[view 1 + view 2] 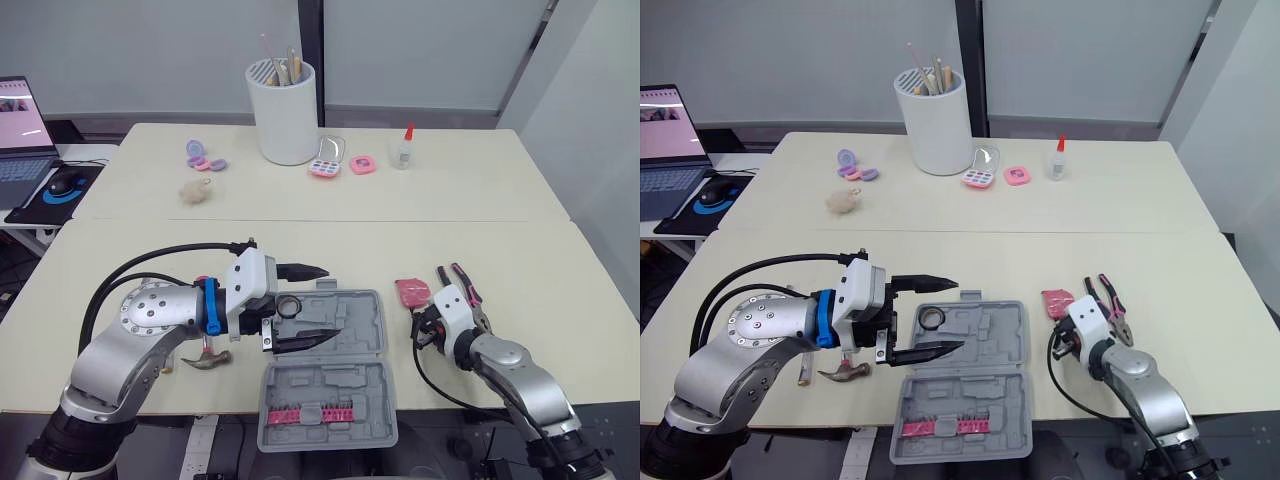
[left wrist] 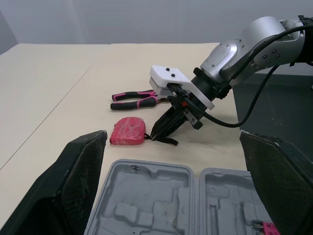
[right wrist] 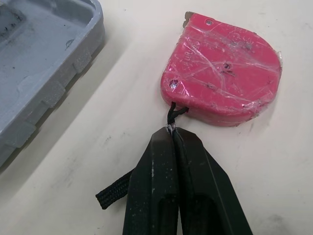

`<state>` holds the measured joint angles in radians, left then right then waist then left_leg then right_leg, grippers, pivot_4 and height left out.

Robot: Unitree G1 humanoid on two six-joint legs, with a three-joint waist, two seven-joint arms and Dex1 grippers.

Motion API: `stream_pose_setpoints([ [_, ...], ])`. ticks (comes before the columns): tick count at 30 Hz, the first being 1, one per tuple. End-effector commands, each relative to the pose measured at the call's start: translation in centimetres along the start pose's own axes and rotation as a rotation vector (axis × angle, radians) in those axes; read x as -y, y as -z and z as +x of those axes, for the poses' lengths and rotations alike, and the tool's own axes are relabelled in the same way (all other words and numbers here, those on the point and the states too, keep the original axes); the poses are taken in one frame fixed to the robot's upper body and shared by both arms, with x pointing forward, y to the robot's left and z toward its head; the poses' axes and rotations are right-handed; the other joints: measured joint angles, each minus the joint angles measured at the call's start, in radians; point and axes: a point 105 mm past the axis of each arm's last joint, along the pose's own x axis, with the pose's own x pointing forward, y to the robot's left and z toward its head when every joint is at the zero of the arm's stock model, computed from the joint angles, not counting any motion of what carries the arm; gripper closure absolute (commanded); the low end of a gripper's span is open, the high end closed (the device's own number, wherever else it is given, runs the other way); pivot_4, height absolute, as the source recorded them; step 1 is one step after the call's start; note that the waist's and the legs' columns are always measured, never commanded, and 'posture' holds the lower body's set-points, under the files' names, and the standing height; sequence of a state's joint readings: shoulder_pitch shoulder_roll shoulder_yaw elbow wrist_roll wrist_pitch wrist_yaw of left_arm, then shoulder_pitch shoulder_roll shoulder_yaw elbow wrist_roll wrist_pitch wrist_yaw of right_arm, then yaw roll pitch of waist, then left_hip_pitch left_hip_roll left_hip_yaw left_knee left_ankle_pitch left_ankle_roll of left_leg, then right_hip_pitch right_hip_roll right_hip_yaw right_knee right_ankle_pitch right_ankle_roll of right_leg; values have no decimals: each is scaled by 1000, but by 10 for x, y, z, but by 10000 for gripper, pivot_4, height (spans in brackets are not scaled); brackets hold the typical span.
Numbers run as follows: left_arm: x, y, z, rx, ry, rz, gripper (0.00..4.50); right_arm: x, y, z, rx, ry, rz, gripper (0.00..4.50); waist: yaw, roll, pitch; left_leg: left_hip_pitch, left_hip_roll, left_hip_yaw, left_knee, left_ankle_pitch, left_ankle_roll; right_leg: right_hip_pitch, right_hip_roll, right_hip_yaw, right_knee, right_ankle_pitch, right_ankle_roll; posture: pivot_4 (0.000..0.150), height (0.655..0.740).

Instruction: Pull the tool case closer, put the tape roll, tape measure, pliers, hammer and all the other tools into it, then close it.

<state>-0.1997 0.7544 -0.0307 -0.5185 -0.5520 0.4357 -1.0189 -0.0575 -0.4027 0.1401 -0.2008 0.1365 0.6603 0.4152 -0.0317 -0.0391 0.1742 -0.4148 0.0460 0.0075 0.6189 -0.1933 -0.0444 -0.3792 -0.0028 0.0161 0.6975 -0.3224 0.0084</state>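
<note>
The case [image 1: 330, 385] lies open at the table [image 1: 300, 250] front edge with the tape roll [image 1: 288, 306] inside. The right jaws are shut on the tape measure [image 3: 222, 81] strap. The left jaws stand wide open and empty. Pliers [image 1: 466, 285] and hammer [image 1: 207, 360] lie outside.

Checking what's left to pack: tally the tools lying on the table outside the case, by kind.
tape measure: 1
pliers: 1
hammer: 1
other tool: 1
Total: 4
</note>
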Motion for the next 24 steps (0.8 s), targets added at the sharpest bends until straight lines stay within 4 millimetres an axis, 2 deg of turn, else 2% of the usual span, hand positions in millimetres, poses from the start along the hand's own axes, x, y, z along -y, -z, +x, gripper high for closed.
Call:
stream_pose_setpoints([
  [1,3,-7,-3,24,13,12,0,-3,9,-9,-31,-54,7,44872,2,0,0,0,0,0,0,0,0,0,0,0,0,0,0,1500,7400],
  [3,5,-6,-3,26,20,4,0,-1,8,-16,-28,-78,2,44872,3,0,0,0,0,0,0,0,0,0,0,0,0,0,0,1500,7400],
  [8,15,-2,0,30,51,-30,0,1,21,-40,-93,-171,-23,44872,3,0,0,-1,-1,0,1,0,0,0,0,0,-1,0,0,1500,7400],
  [15,31,2,0,17,111,-90,0,-20,31,-77,-213,-385,-40,44872,2,0,0,-1,0,-1,2,0,0,1,0,0,0,0,1,1500,7400],
  [18,43,7,0,-19,167,-115,0,-29,34,-81,-239,-430,-36,44872,-1,0,0,0,1,-1,2,-1,0,1,0,0,0,-1,2,1500,7400],
  [24,56,8,-3,-51,222,-157,0,-45,34,-75,-237,-466,-8,44872,2,0,0,-1,0,-1,3,-1,0,1,0,0,-1,-2,3,1500,7400],
])
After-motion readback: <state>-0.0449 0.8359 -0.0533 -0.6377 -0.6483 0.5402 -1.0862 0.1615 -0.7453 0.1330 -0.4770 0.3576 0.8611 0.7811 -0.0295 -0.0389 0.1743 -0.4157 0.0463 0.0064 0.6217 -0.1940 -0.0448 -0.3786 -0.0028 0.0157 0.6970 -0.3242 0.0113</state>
